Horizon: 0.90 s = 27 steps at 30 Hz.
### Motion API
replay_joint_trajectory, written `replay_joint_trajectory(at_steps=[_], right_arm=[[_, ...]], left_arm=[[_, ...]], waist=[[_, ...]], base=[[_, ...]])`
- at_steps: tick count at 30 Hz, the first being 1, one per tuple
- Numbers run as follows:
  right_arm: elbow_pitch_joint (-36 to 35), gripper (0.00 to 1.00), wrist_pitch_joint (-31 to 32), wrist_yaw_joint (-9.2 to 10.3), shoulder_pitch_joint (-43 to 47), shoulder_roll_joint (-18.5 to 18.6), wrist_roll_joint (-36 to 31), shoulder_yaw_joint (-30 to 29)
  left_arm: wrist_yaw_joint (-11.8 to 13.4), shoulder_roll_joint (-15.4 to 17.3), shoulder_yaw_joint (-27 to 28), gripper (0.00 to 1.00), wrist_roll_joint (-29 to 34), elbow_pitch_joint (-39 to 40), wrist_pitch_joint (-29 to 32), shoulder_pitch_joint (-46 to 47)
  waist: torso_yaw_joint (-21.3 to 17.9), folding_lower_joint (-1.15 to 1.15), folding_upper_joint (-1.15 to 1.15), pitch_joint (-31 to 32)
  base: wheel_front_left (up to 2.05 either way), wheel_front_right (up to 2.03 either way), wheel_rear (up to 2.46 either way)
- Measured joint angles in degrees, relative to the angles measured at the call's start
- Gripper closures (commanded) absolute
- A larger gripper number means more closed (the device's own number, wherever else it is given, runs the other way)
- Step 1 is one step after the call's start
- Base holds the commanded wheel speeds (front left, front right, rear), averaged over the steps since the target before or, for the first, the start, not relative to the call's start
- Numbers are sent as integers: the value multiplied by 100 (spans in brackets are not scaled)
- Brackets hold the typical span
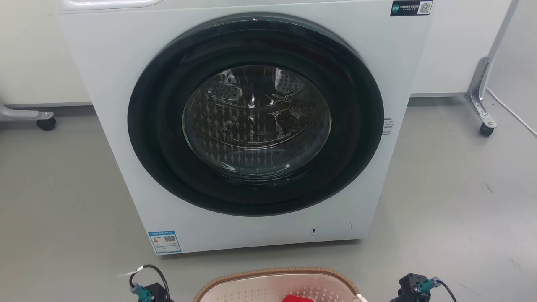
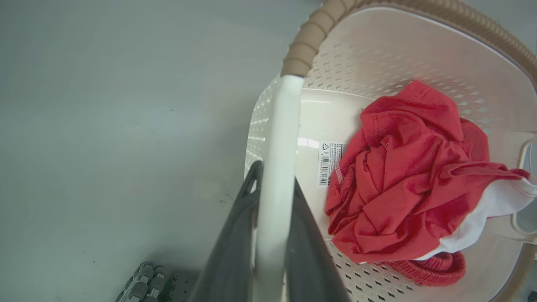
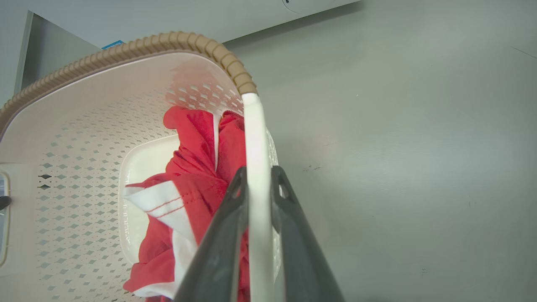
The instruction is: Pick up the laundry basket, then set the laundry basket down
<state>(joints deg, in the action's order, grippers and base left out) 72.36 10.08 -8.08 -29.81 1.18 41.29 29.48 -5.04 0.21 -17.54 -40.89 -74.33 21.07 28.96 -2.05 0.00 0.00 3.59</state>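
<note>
Since my left hand [image 2: 275,176] and right hand [image 3: 259,172] grip the laundry basket [image 1: 251,289] handles [image 2: 279,126], I judge an even lift next.

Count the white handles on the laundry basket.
2. The left handle is clamped in the left gripper; the right handle is clamped in the right gripper, on opposite sides of the laundry basket.
</note>
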Motion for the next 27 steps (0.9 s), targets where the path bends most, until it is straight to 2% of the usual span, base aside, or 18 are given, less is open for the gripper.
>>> replay_joint_trajectory(at_steps=[27], right_arm=[[-1,100,-4,0,0,9,157,71]], left_arm=[[8,1,-7,100,-85,0,9,-8]], waist=[[-4,0,0,-9]], base=[[0,0,0]])
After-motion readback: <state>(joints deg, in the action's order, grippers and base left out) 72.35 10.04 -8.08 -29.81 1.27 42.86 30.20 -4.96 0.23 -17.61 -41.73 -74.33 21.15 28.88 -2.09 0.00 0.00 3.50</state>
